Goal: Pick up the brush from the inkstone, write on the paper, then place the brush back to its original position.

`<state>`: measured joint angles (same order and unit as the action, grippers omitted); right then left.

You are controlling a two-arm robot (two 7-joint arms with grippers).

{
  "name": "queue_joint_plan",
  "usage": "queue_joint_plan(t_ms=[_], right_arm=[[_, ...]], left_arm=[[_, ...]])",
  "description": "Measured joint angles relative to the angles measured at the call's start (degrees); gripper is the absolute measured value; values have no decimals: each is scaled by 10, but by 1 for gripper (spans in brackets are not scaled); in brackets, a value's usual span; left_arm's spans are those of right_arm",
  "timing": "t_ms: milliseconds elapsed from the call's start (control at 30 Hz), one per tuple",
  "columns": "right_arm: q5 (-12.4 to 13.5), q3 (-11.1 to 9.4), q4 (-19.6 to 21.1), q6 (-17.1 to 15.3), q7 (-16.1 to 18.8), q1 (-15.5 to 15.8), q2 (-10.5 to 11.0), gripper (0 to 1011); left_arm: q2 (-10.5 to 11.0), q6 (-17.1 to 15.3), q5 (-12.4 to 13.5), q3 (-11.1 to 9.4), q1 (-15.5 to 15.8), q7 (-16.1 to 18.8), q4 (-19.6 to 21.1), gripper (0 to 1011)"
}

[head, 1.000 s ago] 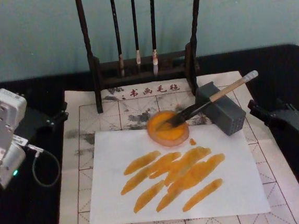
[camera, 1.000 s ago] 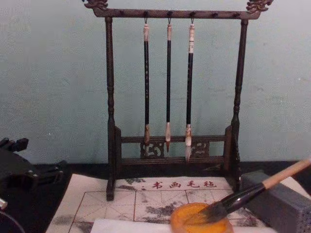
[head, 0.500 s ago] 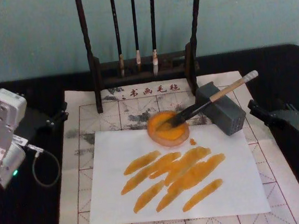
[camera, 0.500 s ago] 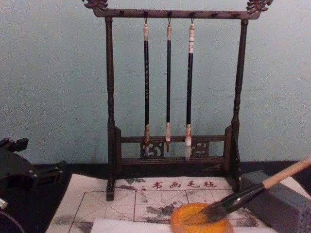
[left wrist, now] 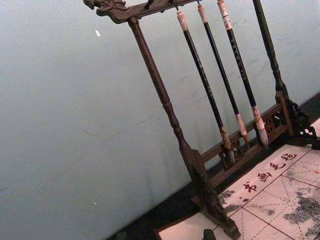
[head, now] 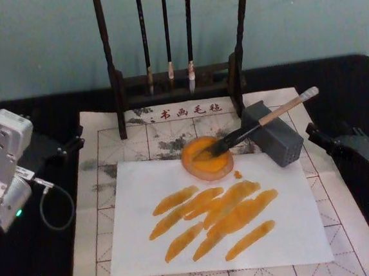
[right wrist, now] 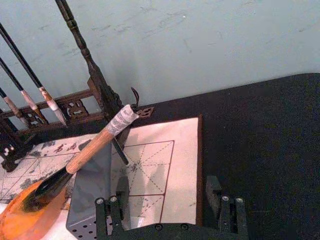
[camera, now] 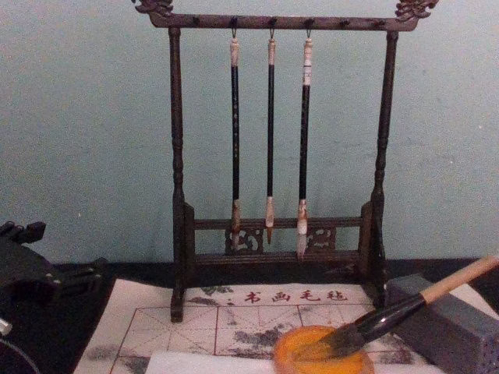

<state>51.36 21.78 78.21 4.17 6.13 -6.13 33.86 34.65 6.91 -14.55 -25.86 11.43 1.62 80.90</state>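
The brush [head: 260, 121] lies idle, its dark tip in the round orange inkstone [head: 203, 168] and its pale handle leaning on a grey block [head: 278, 139]. In front of the inkstone lies the white paper [head: 290, 232], marked with several orange strokes. My right gripper [head: 318, 134] is parked at the table's right side, apart from the brush, open and holding nothing. In the right wrist view the right gripper [right wrist: 167, 202] has its fingers wide apart, with the brush [right wrist: 95, 145] and the inkstone [right wrist: 20, 222] beyond them. My left gripper [head: 75, 140] rests open at the far left.
A dark wooden rack [head: 173, 81] with three thin hanging brushes stands behind the inkstone. A beige felt mat [head: 98, 184] with red grid lines lies under the paper. Black table surface [head: 355, 97] surrounds the mat.
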Motion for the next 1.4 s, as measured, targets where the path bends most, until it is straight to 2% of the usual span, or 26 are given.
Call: queue_joint_plan(t_ms=[1400], right_arm=[[0,0,0,0,0,0,0,1000]], left_arm=[[0,0,0,0,0,0,0,1001]])
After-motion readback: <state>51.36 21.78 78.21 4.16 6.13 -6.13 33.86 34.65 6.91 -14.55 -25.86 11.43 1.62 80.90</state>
